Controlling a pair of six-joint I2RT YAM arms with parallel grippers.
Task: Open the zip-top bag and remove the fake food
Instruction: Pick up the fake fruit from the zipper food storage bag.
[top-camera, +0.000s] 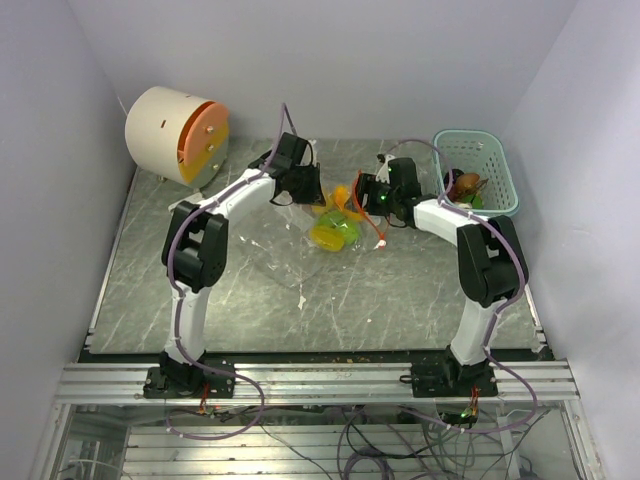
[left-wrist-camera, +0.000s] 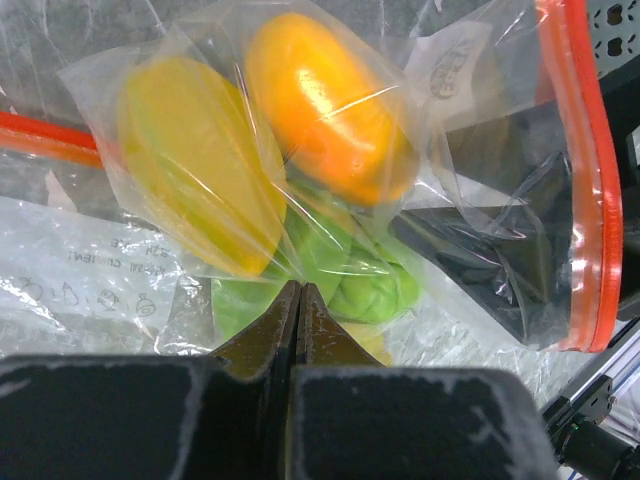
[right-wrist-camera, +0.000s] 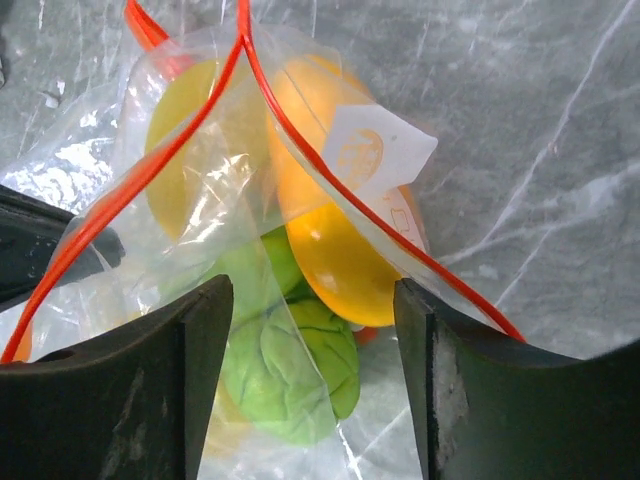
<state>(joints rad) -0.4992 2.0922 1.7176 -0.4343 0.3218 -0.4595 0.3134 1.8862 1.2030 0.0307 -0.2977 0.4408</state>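
The zip-top bag (top-camera: 335, 225) sits mid-table (top-camera: 420, 290) between both arms, with orange, yellow and green fake food (left-wrist-camera: 330, 110) inside. The left fingers (left-wrist-camera: 260, 345) are clenched on its clear film. The right fingers (right-wrist-camera: 200, 370) are spread wide at its mouth.

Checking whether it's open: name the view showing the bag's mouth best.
Right wrist: the bag's two red strips spread apart over the food. Left wrist catches strip bits at its edges; top shows them tiny.
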